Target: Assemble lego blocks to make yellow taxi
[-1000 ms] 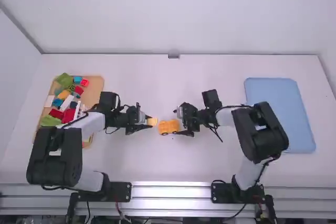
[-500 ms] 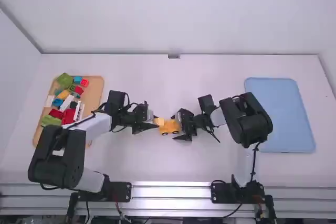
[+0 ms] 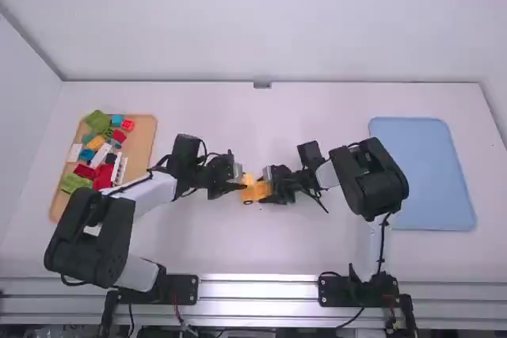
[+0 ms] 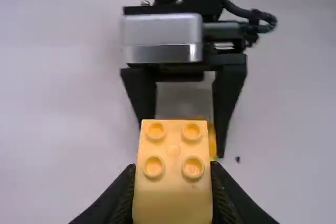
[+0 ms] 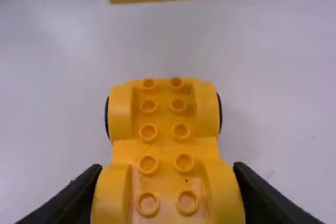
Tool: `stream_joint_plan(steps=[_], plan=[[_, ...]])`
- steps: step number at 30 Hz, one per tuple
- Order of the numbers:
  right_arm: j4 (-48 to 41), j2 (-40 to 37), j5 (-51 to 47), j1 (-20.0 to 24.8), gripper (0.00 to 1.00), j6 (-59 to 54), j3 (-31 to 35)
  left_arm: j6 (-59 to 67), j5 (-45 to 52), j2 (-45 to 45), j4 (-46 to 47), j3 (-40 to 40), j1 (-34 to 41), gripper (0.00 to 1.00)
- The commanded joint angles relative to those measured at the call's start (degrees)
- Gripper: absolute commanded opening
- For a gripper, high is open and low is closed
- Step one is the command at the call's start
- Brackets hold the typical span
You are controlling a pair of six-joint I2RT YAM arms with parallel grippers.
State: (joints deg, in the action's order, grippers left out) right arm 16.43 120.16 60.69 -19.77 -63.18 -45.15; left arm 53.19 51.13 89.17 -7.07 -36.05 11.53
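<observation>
Closer to the yellow car base than before, the left gripper carries a pale yellow block.
Its fingers pinch the block's sides, parted just that wide, near the base's free end. The right gripper clasps the base's other end. Well left of the base, a tan tray holds mixed blocks; well right lies a blue tray.

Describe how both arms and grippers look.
The left arm and right arm have white links, bulky black joints and black cables. The left gripper and right gripper are black and two-fingered; a silvery box-shaped part sits behind the right one's fingers.
</observation>
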Motion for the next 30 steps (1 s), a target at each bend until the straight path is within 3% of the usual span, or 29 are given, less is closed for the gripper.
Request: stream_joint_plan(steps=[1, 8, 19, 30], plan=[[-0.2, 0.8, 0.6, -0.2, 0.49, 0.3, -0.8, -3.8, 0.5, 3.3, -1.9, 1.7, 0.2, 0.18], [0.9, 0.8, -0.5, -0.1, 0.48, 3.8, -0.8, -2.3, 5.4, 9.7, -5.4, 1.4, 0.1, 0.19], [3.6, 0.8, -2.2, -0.1, 0.48, 8.9, -1.1, -2.4, -1.9, 12.2, -7.9, 1.2, 0.2, 0.14], [4.3, 0.8, -3.5, -0.2, 0.51, 9.0, -1.5, 1.3, -2.4, 16.0, -6.2, -3.6, -0.3, 0.11]])
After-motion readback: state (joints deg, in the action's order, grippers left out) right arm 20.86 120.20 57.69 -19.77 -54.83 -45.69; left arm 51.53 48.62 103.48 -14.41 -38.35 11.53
